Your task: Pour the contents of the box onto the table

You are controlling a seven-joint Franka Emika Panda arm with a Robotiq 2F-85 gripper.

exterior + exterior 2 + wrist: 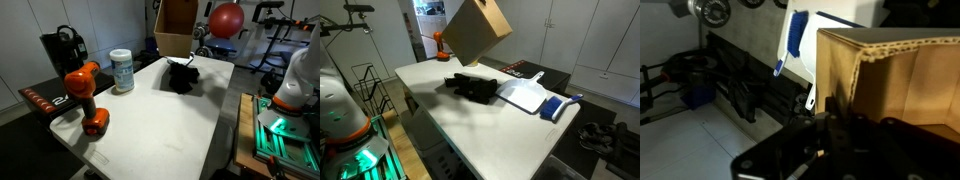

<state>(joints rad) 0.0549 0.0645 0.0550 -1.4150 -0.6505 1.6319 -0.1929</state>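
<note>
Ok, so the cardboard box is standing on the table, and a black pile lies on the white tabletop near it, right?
Not quite. The cardboard box is not standing on the table; it is up in the air above it, tilted, as an exterior view shows. The black pile does lie on the white tabletop near it, just below the box.

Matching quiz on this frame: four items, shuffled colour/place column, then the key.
1. box
2. drill
3. ball
4. black pile

A. red, in the background beyond the table
B. lying on the table, below the box
C. orange, upright near a table corner
D. in the air, tilted

Pairs: 1-D, 2-C, 3-A, 4-B
</note>
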